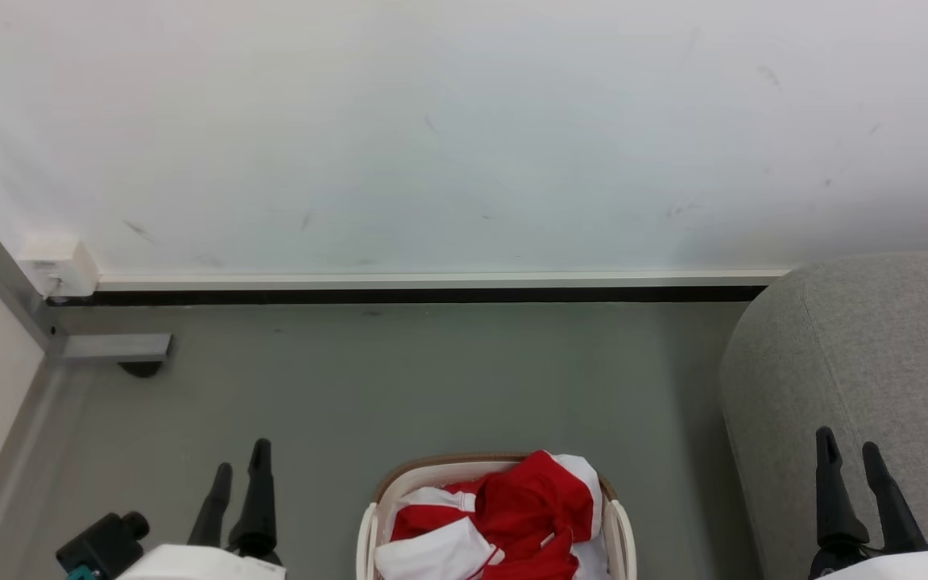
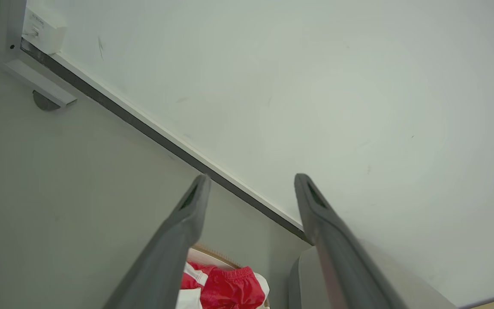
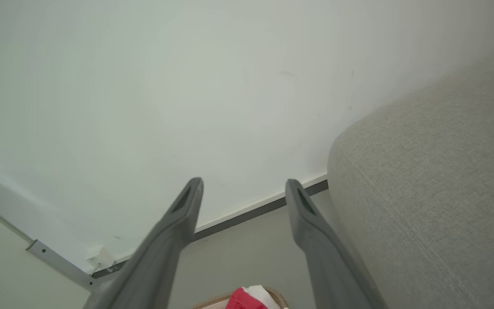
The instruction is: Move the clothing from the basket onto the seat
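Clothing (image 1: 512, 515) lay in the basket (image 1: 368, 536) between your left gripper (image 1: 242, 455) and right gripper (image 1: 847, 441); both had fingers apart, empty.

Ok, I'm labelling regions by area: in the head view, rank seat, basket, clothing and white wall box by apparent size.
1. seat
2. basket and clothing: alike, both cropped at the bottom edge, unranked
3. white wall box, though farther away

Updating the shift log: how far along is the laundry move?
Done: nothing yet; the seat, where visible, bears no garment. In hand: nothing; left gripper and right gripper hang either side of the basket, jaws open. Left: all of it; the red and white clothing lies heaped in the basket.
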Available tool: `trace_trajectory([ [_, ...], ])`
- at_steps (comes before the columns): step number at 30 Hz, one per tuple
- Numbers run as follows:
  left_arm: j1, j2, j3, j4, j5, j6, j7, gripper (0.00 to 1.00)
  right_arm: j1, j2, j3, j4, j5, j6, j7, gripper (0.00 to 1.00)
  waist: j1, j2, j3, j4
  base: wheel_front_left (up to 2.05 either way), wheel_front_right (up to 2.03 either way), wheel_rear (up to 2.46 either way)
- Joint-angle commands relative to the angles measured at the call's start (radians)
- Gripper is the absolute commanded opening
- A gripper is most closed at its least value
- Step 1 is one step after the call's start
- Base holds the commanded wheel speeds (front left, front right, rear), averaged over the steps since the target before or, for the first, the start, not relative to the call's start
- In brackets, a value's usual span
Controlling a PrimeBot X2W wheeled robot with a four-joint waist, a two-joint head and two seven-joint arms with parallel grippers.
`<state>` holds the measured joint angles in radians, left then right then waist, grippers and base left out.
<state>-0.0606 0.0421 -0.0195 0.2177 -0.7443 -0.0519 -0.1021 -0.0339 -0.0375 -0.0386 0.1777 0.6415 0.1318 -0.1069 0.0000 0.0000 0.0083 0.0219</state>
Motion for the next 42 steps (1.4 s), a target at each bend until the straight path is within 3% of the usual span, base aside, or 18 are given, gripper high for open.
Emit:
trace_trajectory([
  [1,-0.002,0.008,-0.002,-0.015,0.035,-0.002,-0.013,1.00,0.000,-0.013,0.001,-0.015,-0.032,-0.001,-0.008,1.00,0.0000,0.0000,0.000,0.000,0.00,0.00,0.00],
  [21,0.014,0.019,-0.044,-0.027,0.329,0.002,-0.067,1.00,0.007,-0.020,0.003,-0.005,-0.257,-0.001,-0.063,1.00,0.0000,0.0000,0.004,0.007,0.00,0.00,0.00],
  [42,0.028,0.027,-0.056,-0.011,0.520,0.024,-0.114,1.00,0.018,-0.016,-0.003,0.023,-0.406,-0.002,-0.109,1.00,0.0000,0.0000,0.004,0.016,0.00,0.00,0.00],
])
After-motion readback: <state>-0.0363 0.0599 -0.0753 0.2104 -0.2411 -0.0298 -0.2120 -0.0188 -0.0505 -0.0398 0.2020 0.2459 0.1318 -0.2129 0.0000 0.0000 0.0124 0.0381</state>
